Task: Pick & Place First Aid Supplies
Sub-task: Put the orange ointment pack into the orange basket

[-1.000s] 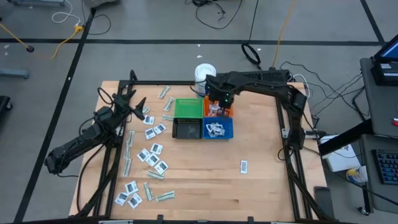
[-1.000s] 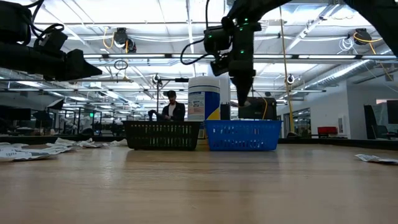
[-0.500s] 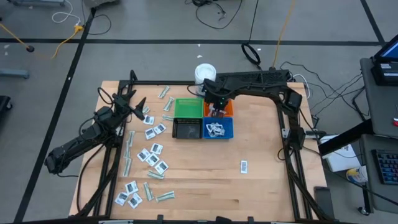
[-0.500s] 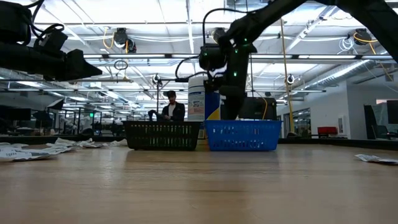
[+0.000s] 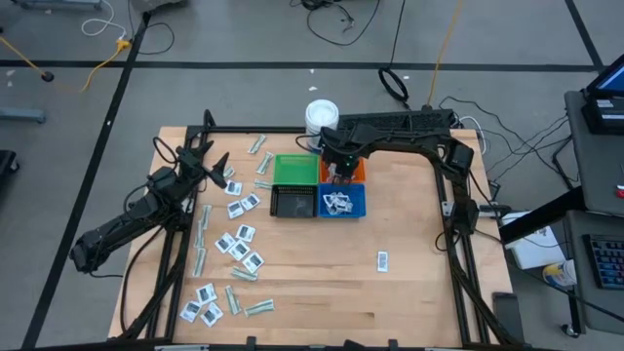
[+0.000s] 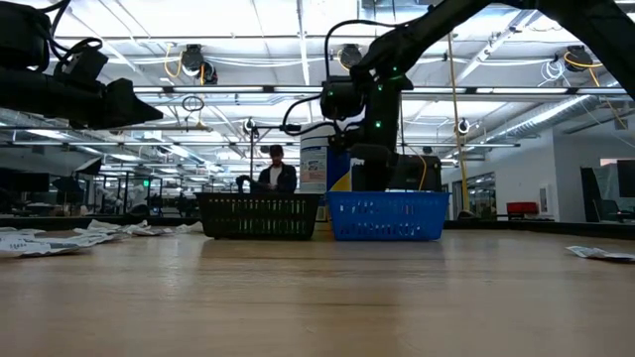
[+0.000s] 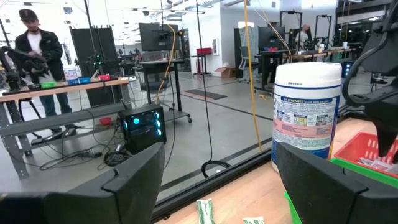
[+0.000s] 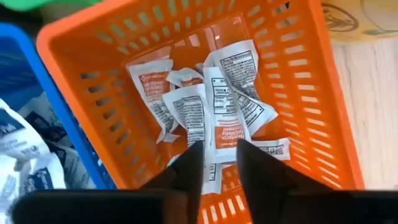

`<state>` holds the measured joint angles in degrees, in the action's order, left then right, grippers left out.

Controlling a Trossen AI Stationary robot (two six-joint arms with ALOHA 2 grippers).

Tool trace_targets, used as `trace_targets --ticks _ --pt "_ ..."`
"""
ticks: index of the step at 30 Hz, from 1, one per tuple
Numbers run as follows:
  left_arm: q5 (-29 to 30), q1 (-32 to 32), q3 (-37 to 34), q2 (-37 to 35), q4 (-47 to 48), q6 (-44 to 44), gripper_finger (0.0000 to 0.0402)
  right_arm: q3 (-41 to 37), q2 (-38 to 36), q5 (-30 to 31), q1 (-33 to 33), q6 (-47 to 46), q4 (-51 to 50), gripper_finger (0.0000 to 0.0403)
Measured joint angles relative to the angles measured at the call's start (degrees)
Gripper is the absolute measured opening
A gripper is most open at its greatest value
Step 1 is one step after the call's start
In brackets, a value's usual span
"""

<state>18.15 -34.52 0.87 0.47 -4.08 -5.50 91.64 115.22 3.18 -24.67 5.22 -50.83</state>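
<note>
Right gripper point(image 8: 214, 158), fingers slightly parted, apparently gripping nothing, hangs above sachets point(image 8: 208, 106) in the orange bin point(image 8: 317, 87).

A wide workshop hall opens behind the table, its high ceiling point(image 6: 248, 40) crossed by white beams and long strip lights. The grey floor point(image 5: 244, 93) is marked with dark tape lines, and loose cables point(image 5: 331, 15) curl across it. Over in the left wrist view, a person point(image 7: 37, 59) stands at a workbench point(image 7: 62, 90), a lit computer case point(image 7: 142, 124) glowing on the floor nearby. Farther back, desks with monitors point(image 7: 292, 43) line the hall.
</note>
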Motion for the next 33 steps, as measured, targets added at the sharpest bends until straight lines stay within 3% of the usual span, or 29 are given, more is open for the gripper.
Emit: trace_targets --ticks 4,9,20,28,33 --pt "0.0 0.0 0.0 0.0 0.0 0.0 0.0308 0.0 0.0 -0.1 0.0 -5.2 0.0 0.0139" --pt "0.0 0.0 0.0 0.0 0.0 0.0 0.0308 0.0 -1.9 0.0 0.1 -24.1 -2.8 0.0167" --pt "0.0 0.0 0.0 0.0 0.0 0.0 0.0308 0.0 -8.5 -0.2 2.3 -57.4 -12.1 0.0176" --pt "0.0 0.0 0.0 0.0 0.0 0.0 0.0308 -0.2 -12.9 -0.2 5.9 -69.0 -20.9 0.0176" --pt "0.0 0.0 0.0 0.0 0.0 0.0 0.0308 -3.9 -15.8 -0.3 11.8 -76.0 -20.5 0.0176"
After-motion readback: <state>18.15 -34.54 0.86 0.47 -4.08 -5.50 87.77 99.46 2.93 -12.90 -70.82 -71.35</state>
